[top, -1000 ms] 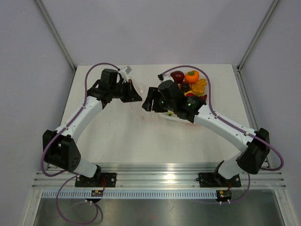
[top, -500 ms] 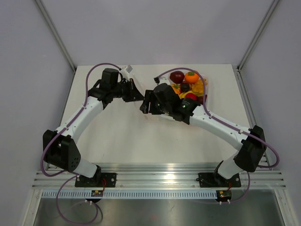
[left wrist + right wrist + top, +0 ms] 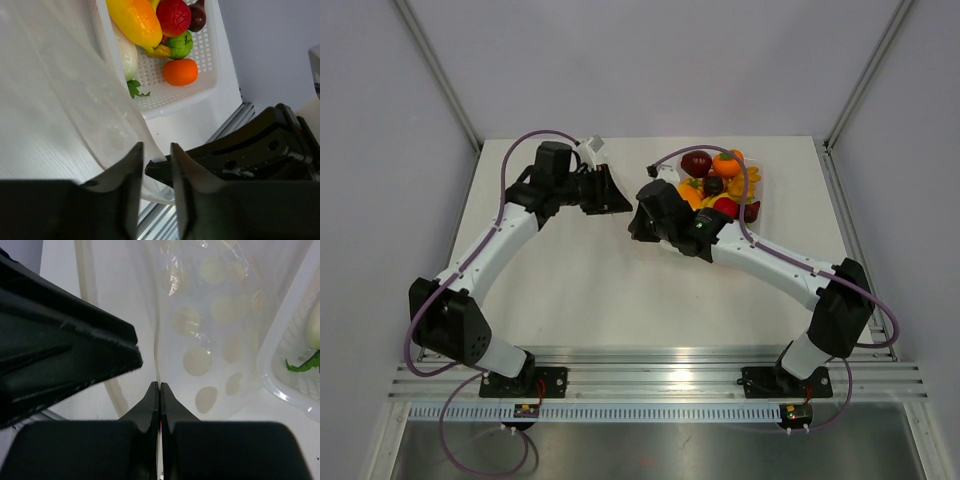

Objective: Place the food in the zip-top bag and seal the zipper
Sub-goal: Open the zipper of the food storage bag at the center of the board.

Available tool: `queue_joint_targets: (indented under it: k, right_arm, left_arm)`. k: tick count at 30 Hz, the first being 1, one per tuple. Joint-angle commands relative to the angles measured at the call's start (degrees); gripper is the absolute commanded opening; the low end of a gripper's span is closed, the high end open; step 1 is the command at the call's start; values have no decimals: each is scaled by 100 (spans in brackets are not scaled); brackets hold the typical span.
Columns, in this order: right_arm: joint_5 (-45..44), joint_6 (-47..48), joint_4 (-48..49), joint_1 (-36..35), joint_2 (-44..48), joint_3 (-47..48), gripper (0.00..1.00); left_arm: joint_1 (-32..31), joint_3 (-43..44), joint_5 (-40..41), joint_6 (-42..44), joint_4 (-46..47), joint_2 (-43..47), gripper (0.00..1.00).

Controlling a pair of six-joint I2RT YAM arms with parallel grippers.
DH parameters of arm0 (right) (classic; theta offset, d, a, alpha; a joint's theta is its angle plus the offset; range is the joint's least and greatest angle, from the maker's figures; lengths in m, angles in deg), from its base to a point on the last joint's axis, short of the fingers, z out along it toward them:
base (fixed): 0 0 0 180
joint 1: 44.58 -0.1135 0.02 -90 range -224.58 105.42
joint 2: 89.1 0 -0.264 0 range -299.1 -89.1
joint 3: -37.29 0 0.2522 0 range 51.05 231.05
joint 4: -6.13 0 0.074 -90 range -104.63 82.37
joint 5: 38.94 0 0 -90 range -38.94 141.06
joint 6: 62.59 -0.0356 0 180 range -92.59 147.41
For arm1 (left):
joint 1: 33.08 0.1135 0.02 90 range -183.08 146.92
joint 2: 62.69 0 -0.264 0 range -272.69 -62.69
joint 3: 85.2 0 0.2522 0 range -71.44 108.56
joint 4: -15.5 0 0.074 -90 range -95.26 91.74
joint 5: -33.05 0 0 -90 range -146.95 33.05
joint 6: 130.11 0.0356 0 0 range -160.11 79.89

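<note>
The zip-top bag (image 3: 215,335), see-through with white blotches, hangs between my two grippers. My right gripper (image 3: 159,384) is shut on the bag's thin upper edge, where the zipper strip runs. In the left wrist view the bag (image 3: 75,100) drapes down, and a corner of its edge passes between the parted fingers of my open left gripper (image 3: 156,147). From the top, the left gripper (image 3: 615,200) and right gripper (image 3: 638,222) nearly touch at mid-table. The food (image 3: 720,180) lies in the white tray (image 3: 200,92): a yellow piece (image 3: 135,20), a red one (image 3: 173,15), an orange one (image 3: 181,71).
The tray stands at the back right, just behind my right gripper, and the right arm's cable (image 3: 752,215) loops over it. Slanted frame posts (image 3: 435,70) rise at the table's back corners. A metal rail (image 3: 660,365) runs along the near edge.
My right gripper has moved down a little and shut on the bag's edge. The left gripper's jaws have parted and it has shifted slightly right.
</note>
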State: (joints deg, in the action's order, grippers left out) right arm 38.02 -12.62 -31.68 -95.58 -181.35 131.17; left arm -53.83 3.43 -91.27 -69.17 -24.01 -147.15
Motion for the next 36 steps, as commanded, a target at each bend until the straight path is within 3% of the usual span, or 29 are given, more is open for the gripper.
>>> queue_joint_targets:
  k: [1, 3, 5, 7, 10, 12, 14, 16, 20, 31, 35, 36]
  right_arm:
    - [-419, -224, 287, -32, 75, 39, 0]
    - [-410, -294, 305, -32, 84, 30, 0]
    - [-393, -347, 348, -24, 101, -5, 0]
    - [-358, -426, 427, -32, 128, -31, 0]
    - [-296, -488, 472, -24, 172, -75, 0]
    - [-287, -523, 515, -32, 224, -119, 0]
    - [-287, -541, 533, -24, 260, -163, 0]
    - [-278, -541, 533, -24, 286, -181, 0]
    - [-252, -558, 542, -24, 304, -198, 0]
    - [-234, -576, 560, -24, 392, -242, 0]
    - [-243, -576, 533, -24, 374, -172, 0]
    - [-269, -576, 533, -15, 374, -154, 0]
  left_arm:
    - [-52, 519, -285, 312, -385, 343, 41]
    - [-60, 713, -259, 436, -639, 518, 55]
    - [-60, 853, -154, 568, -763, 676, 59]
    - [-60, 880, 22, 656, -878, 940, 54]
    - [-52, 749, 793, 587, -1036, 1309, 33]
    - [-52, 460, 1488, 385, -1010, 1467, 32]
    - [-52, 292, 1832, 235, -993, 1565, 45]
    - [-52, 143, 1955, 51, -940, 1478, 67]
    - [-52, 45, 1921, -100, -844, 1178, 68]
    - [-69, -482, 1895, -364, -255, 546, 38]
    - [-60, -237, 2244, -197, -682, 378, 2]
    - [-60, -36, 2342, -66, -798, 387, 0]
